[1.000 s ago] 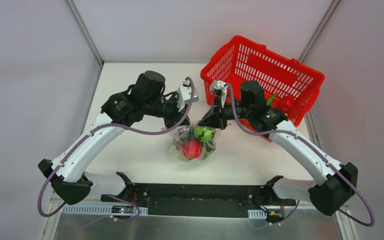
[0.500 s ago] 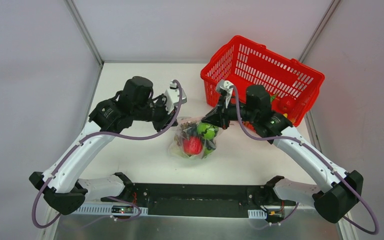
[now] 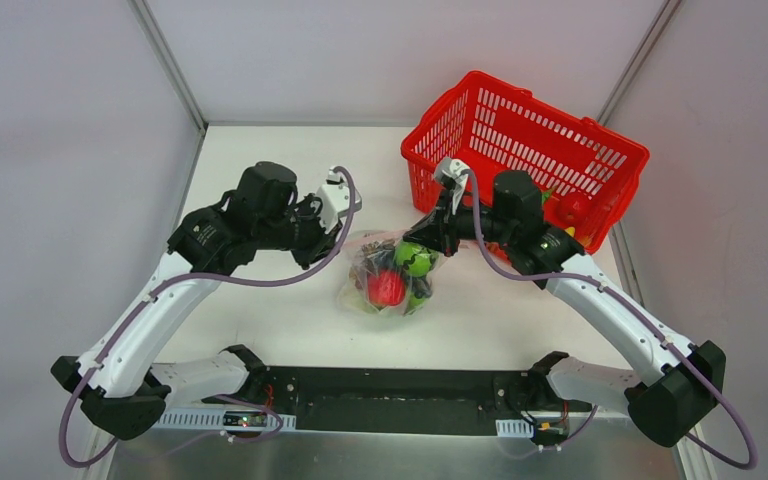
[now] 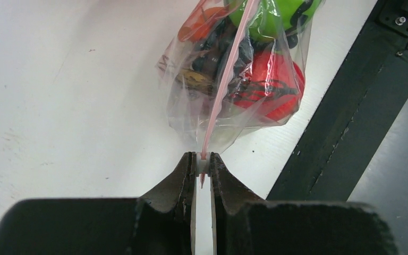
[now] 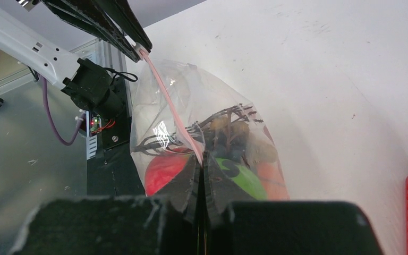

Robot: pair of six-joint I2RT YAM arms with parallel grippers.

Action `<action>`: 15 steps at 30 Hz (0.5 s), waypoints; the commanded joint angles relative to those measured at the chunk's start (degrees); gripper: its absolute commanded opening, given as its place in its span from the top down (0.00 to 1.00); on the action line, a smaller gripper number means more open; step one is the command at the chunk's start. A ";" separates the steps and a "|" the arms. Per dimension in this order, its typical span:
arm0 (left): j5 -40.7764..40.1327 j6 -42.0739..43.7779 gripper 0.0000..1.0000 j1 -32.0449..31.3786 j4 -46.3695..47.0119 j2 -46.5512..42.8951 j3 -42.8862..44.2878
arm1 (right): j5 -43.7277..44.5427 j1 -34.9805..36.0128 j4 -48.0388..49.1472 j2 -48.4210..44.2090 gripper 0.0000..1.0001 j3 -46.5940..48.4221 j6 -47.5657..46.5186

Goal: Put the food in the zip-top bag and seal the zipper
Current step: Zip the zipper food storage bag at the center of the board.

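The clear zip-top bag hangs over the table between my grippers, holding food: a red fruit, a green fruit, dark grapes and an orange piece. Its pink zipper is stretched taut between the grippers. My left gripper is shut on the zipper's small white slider at the bag's left end. My right gripper is shut on the zipper at the bag's right end. In the top view the left gripper and right gripper sit at either side of the bag's mouth.
A red mesh basket stands at the back right, just behind the right arm, with a red item and some green inside. The black base bar runs along the near edge. Grey walls close both sides.
My left arm has drawn back to the left along the zipper, away from the right gripper. The right gripper has held the bag's other end almost still.
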 commanded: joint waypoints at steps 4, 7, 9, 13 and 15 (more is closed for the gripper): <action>-8.10 -0.74 0.90 1.48 -1.74 -2.22 -2.61 | 1.23 -1.33 6.31 -2.67 1.00 0.39 1.59; -8.89 -4.06 0.56 1.78 4.52 -4.53 -5.33 | -0.12 -1.34 8.17 -1.79 1.00 0.51 3.61; -9.50 -6.39 0.42 2.17 10.84 -6.62 -7.73 | -0.92 -1.30 9.74 -0.86 1.00 0.58 5.80; -12.67 -10.60 0.25 3.58 17.86 -10.30 -10.44 | -1.29 -1.25 14.82 1.38 1.00 0.85 10.60; -15.24 -12.36 0.18 4.58 19.54 -11.65 -10.86 | 0.38 -1.25 16.52 3.01 1.00 2.18 12.06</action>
